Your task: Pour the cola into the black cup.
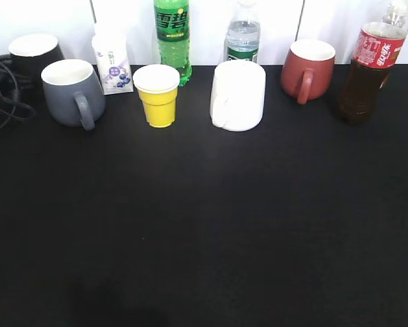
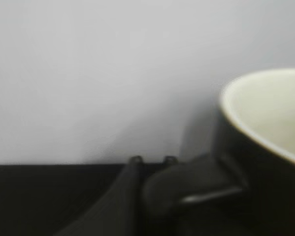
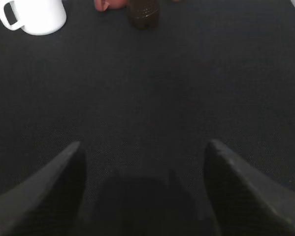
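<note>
On the black table [image 1: 210,225], my right gripper [image 3: 145,167] hangs spread wide, well short of the cola [image 1: 368,68]; my left gripper is nearly closed at the black cup.

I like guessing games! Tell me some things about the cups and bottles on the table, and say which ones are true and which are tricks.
1. The cola stands at the far right of the row. True.
2. The yellow cup is lying on its side. False: it stands upright.
3. The black cup sits at the far left, behind the grey mug. True.
4. The right gripper is squeezing the cola. False: its fingers are spread open over bare table, with the cola far ahead.
5. The white mug is in front of the water bottle. True.
</note>
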Robot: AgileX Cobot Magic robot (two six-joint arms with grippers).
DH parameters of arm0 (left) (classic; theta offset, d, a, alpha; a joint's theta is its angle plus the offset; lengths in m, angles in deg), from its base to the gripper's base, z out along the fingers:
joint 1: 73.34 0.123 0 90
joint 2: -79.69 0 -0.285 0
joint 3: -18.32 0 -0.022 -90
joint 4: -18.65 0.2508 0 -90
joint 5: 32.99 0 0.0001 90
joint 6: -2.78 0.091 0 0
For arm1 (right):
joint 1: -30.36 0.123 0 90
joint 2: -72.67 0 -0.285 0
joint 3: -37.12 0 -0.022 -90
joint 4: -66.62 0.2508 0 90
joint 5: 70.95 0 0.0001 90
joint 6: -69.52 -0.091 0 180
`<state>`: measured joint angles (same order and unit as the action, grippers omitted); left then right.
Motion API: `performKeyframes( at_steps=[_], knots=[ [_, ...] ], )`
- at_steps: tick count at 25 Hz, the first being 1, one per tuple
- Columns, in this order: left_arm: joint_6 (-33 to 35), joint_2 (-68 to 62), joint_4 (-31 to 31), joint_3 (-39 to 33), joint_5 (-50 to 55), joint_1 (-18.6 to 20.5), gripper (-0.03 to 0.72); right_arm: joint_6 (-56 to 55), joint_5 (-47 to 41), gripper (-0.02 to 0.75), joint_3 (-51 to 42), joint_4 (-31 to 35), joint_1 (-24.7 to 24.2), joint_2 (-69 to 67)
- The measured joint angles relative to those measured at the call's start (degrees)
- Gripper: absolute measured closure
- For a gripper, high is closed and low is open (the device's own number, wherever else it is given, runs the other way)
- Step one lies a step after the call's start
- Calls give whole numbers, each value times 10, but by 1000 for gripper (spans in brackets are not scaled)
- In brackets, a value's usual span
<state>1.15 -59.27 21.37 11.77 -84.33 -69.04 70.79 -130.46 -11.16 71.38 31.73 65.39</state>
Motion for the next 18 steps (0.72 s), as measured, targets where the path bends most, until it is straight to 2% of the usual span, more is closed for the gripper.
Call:
performKeyframes(
  at_steps=[7,11,13,16,18],
  knots=[
    [2,9,-2,-1,-4,0,625,0,0,173,0,0,0,0],
    [5,89,-1,-21,4,1,627,0,0,173,0,0,0,0],
    [-1,161,-1,-74,9,1,627,0,0,173,0,0,0,0],
    [-13,294,9,-217,13,-5,628,0,13,173,5,0,0,0],
    [-15,391,12,-309,15,-31,629,0,132,173,7,0,0,0]
  ],
)
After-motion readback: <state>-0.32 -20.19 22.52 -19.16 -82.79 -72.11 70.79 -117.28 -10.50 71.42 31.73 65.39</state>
